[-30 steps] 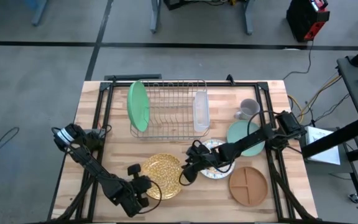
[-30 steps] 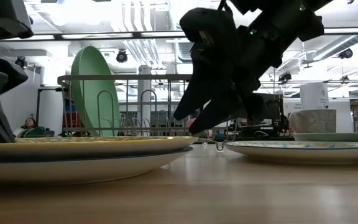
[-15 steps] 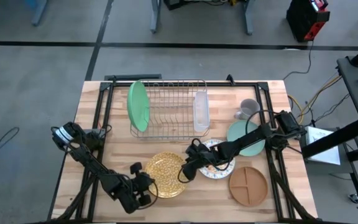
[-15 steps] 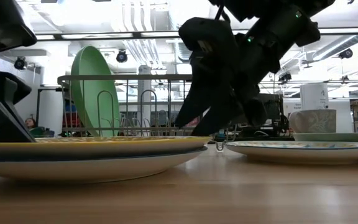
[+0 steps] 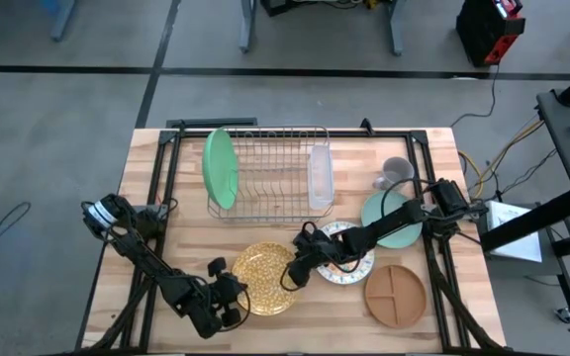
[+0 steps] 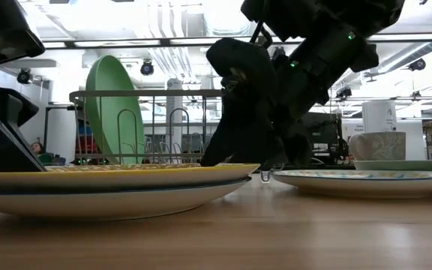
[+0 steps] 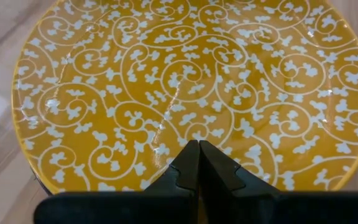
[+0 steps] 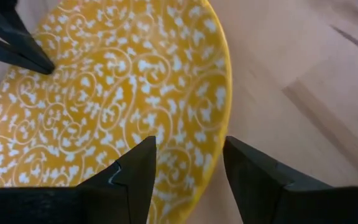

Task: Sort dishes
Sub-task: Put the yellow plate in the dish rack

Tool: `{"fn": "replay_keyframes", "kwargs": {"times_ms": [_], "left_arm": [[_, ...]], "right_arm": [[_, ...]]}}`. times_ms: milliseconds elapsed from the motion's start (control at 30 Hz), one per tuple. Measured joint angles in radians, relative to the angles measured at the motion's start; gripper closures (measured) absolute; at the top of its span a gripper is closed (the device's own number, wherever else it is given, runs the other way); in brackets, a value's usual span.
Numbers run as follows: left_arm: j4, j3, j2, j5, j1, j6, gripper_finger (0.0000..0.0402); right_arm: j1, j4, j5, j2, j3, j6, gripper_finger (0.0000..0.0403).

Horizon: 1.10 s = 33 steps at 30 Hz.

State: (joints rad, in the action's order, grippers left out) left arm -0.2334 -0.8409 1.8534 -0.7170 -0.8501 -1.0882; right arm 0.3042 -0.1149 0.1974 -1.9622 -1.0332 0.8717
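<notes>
Two dark arms meet at the gold speckled plate [image 5: 262,279], which lies flat near the front edge of the wooden counter [image 5: 433,148], about midway along it. The left gripper [image 7: 199,163] sits at the plate's front-left rim, its fingers [image 7: 188,165] pressed together with the tips resting over the patterned face just inside the rim. The right gripper [image 8: 185,168] hangs at the opposite rim, its fingers [image 8: 138,168] spread wide with the plate's edge lying between them; whether they touch it cannot be told. Just beside the gold plate on the right lies the white floral plate [image 5: 354,267], partly under the right arm. The brown divided plate [image 5: 396,295] rests toward the front-right corner, and the pale teal plate [image 5: 392,220] lies behind it near the right edge, next to a small grey mug [image 5: 396,173]. The large green plate [image 5: 220,168] stands on edge in the left end of the wire dish rack [image 5: 275,183] at the back of the counter
</notes>
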Motion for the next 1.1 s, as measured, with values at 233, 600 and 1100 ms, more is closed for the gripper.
{"fn": "replay_keyframes", "kwargs": {"times_ms": [233,600,1100], "left_arm": [[0.010,0.001,0.002,-0.015,0.002,0.009,0.0402],[0.013,0.006,-0.036,-0.030,-0.006,0.021,0.0401],[-0.073,0.008,-0.127,0.009,-0.016,-0.004,0.0401]], "right_arm": [[-0.017,-0.039,0.001,-0.029,0.000,-0.018,0.0270],[-0.027,-0.061,0.028,-0.027,-0.002,-0.030,0.0382],[-0.028,-0.038,0.011,-0.006,-0.005,-0.061,0.0393]]}}
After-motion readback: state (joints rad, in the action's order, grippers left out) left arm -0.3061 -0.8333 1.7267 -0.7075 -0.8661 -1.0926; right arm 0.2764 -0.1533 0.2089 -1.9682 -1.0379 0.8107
